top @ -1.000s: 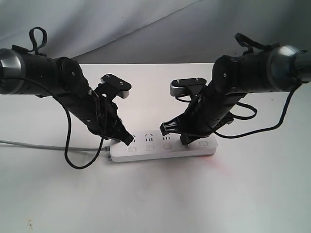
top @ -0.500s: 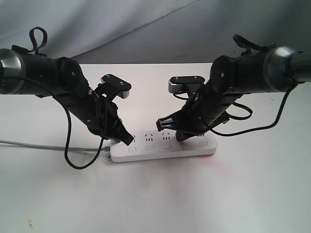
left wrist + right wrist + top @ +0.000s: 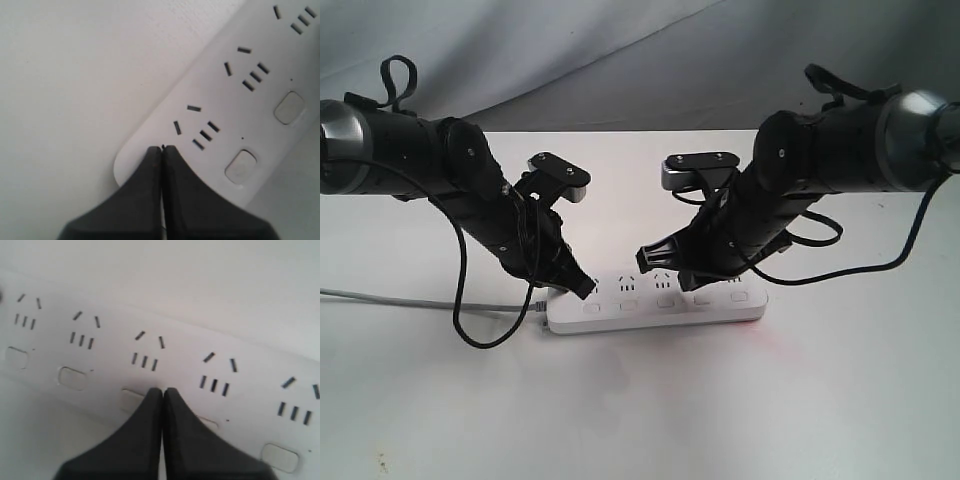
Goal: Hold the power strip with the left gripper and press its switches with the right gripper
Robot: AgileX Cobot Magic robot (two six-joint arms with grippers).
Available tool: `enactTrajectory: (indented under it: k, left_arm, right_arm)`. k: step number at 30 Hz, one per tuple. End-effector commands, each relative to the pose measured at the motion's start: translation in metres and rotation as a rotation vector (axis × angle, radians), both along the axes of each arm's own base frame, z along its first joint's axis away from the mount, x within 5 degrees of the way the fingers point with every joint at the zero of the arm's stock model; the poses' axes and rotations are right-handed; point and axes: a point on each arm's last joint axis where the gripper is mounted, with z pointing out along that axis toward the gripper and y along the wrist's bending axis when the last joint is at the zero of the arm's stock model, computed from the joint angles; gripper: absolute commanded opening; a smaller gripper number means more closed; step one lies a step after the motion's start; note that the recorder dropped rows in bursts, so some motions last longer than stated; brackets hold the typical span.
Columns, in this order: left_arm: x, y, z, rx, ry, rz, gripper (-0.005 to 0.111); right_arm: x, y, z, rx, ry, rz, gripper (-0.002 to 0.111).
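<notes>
We list the power strip (image 3: 655,300) flat on the desk (image 3: 820,400), end pinned by the left hand (image 3: 162,150), fingers together, so the right hand (image 3: 162,392), likewise closed, can prod switches (image 3: 74,378).

My black two-finger left tool (image 3: 582,287) touched the left end of the long white plastic power strip (image 3: 655,308); my black right tool (image 3: 682,282) was low over its middle switches (image 3: 665,299).
</notes>
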Motion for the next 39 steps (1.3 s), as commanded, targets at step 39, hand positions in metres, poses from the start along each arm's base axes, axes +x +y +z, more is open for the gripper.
enactTrajectory:
  k: [39]
  left_arm:
    - [0.0, -0.002, -0.002, 0.004, 0.006, 0.001, 0.0]
  right_arm:
    - [-0.007, 0.001, -0.01, -0.215, -0.078, 0.022, 0.0]
